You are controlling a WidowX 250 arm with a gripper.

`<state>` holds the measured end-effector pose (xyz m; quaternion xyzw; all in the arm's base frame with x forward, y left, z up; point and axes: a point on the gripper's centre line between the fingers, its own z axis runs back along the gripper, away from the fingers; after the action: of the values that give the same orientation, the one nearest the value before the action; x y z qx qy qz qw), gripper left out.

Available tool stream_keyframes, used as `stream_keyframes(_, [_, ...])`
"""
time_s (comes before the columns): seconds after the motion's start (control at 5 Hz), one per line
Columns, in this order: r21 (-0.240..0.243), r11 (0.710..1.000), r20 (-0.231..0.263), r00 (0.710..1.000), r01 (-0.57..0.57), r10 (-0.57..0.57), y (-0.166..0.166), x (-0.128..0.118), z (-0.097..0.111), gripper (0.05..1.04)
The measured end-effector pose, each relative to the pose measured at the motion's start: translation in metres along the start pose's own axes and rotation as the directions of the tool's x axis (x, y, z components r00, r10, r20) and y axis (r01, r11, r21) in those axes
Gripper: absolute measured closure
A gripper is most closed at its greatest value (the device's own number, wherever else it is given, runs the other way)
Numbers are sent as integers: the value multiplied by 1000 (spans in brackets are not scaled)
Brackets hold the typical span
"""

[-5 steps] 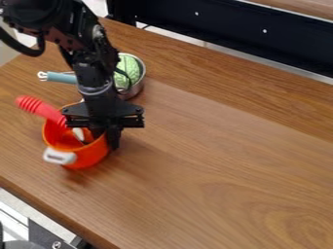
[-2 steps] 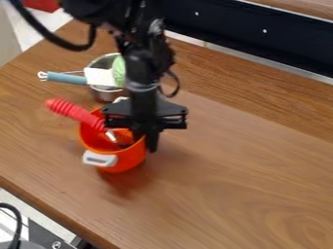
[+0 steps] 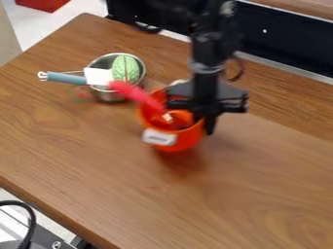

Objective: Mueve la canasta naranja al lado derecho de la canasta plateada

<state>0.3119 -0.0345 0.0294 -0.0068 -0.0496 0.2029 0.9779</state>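
The gripper [image 3: 203, 124] and the orange pot [image 3: 181, 142] have moved together toward 2 o'clock since the previous frame. The pot is glossy, round and open-topped; a red utensil [image 3: 138, 93] leans out toward 10. It is between 4 and 5 o'clock of the silver pan [image 3: 112, 96], the fingers [image 3: 210, 125] seemingly clamped on its rim, though the view there is blurred. The surface [image 3: 98, 160] is brown wood-grain; a red box [image 3: 46, 4] is on pale floor at 11. One white handle [image 3: 159, 137] points toward 7, the handle-to-handle axis running roughly 12:30 to 6:30.
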Motion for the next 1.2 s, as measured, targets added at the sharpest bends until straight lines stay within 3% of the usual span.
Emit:
stream_keyframes(0.4, [3, 999, 13, 999, -42, 42, -24, 40, -15, 1026])
stream_keyframes(0.8, [43, 997, -2, 998, -57, 57, -25, 52, -24, 1011])
stream_keyframes(1.0, [38, 997, 9, 997, -74, 73, -28, 57, -21, 871])
stream_keyframes(1.2, [27, 997, 0, 997, -71, 71, -30, 57, -20, 667])
